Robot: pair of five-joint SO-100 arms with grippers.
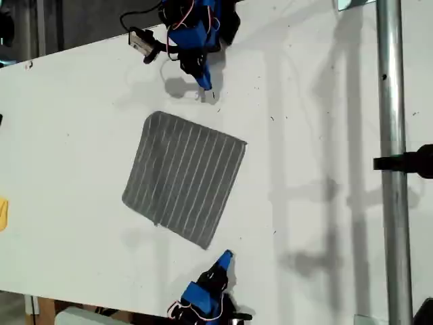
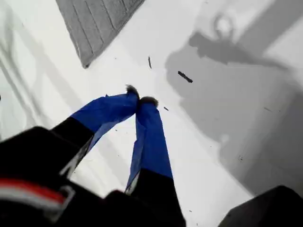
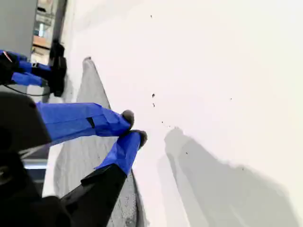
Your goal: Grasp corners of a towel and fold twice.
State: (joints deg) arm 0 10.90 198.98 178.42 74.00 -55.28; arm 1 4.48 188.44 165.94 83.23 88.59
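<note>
Dark grey, pale-striped square cloth towel (image 1: pixel 184 177) lies flat and unfolded, set at a slant, mid-way across the white table (image 1: pixel 81 122) in the exterior view, btwn two blue-fingered arms. My first gripper (image 1: pixel 203 86), at the top of the exterior view, hangs just off the towel's upper edge; its wrist view shows the jaws pinched together w/ nothing in them, tips over bare tabletop, one towel corner near but apart. My second gripper (image 1: pixel 226 256), at the bottom of the exterior view, sits just beside the towel's lowest corner, jaws closed tip to tip, also holding nothing. A small yellow object (image 1: pixel 2 213) peeks in at the exterior view's left edge; a grey metal pole (image 1: pixel 389 135) runs down its right.
</note>
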